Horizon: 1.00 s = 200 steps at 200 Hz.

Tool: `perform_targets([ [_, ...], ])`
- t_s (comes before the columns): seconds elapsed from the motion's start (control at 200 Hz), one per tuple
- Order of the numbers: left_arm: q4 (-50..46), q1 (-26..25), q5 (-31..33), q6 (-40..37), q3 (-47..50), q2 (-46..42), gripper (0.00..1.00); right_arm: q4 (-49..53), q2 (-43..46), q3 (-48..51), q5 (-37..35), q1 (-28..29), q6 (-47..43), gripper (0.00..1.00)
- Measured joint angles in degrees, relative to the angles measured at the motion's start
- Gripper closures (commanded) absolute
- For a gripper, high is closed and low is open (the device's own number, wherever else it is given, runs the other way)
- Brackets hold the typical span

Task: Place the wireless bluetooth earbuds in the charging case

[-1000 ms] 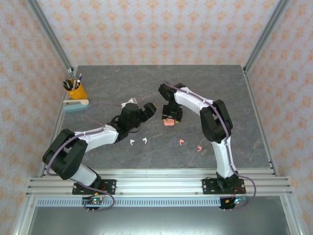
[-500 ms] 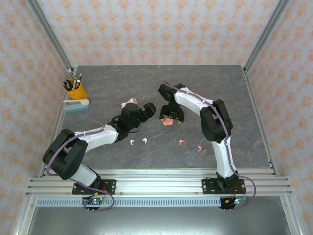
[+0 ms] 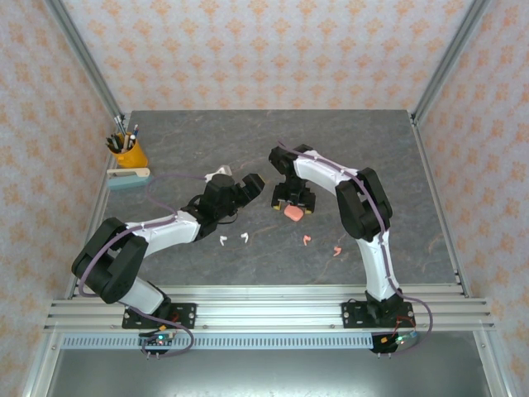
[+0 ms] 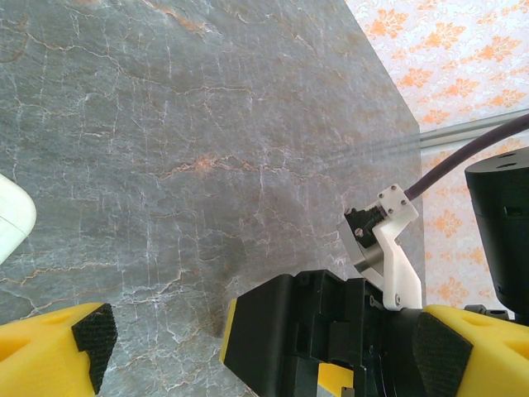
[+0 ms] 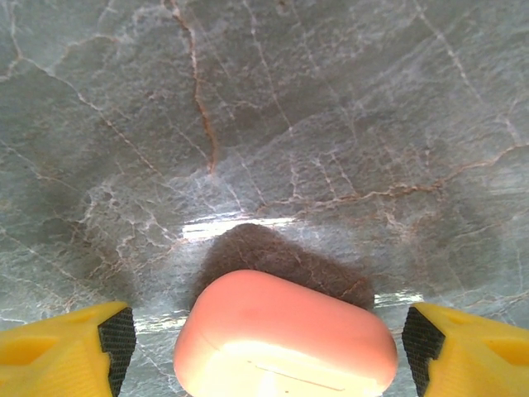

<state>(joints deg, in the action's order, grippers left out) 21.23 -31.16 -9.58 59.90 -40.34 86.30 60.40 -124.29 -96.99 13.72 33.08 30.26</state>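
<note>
A: Surfaces, entry one. Grey veined stone-look tabletop (image 5: 331,99): smooth, semi-gloss. A bright streak of glare lies just beyond the salmon-pink pebble-shaped plastic case (image 5: 285,339).

B: Case finish?

A: Smooth, satin sheen, soft highlight on its near face, one fine seam. White rounded plastic case (image 4: 12,215): smooth, slightly glossy.

B: Right gripper (image 5: 269,343)?

A: Fingers (image 5: 50,351) are yellow moulded plastic, matt. Pads (image 5: 113,332) are black, finely grained, rubber-like. Left gripper (image 4: 264,347): same materials. White angular bracket (image 4: 395,248) near it: matt plastic.

B: Frame?

A: Silver ribbed rails (image 3: 264,310): bare metal, dull brushed look. Orange-patterned walls (image 3: 273,50): matt; cloth or paper, cannot tell.
</note>
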Motion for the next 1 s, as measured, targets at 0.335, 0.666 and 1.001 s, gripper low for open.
perform_targets([
  [0.335, 0.0, 0.0, 0.0, 0.0, 0.0, 0.0, 0.05, 0.9, 0.0, -0.3, 0.0, 0.0, 8.2, 0.14],
  [0.666, 0.0, 0.0, 0.0, 0.0, 0.0, 0.0, 0.05, 0.7, 0.0, -0.8, 0.9, -0.1, 13.7, 0.14],
  [1.001, 0.0, 0.0, 0.0, 0.0, 0.0, 0.0, 0.05, -2.4, 1.1, 3.3, 2.5, -0.2, 16.5, 0.14],
])
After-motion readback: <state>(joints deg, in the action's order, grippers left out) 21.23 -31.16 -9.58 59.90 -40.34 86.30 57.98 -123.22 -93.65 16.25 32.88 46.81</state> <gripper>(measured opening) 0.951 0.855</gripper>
